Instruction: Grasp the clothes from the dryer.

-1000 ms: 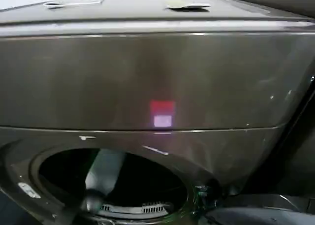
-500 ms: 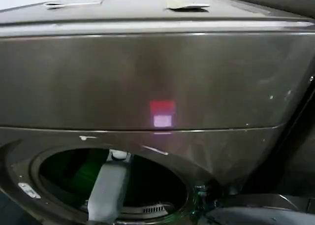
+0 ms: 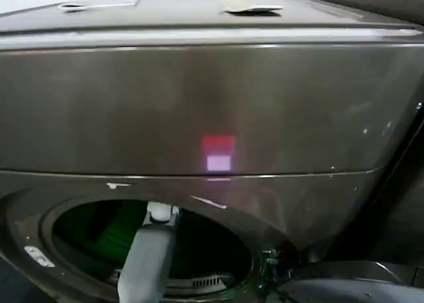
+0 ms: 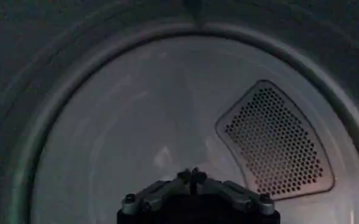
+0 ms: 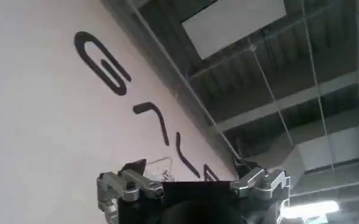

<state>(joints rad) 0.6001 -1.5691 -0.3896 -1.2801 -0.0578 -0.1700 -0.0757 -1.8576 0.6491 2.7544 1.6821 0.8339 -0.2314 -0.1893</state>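
One arm, our left gripper [image 4: 192,178], reaches into the dryer [image 3: 212,104] at lower left, jaws closed and empty (seeking clothes).

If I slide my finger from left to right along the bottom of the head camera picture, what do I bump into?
White sticker on the dryer's round rim → green glow inside the drum → left arm reaching into the opening → slotted vent at the opening's lower edge → door hinge.
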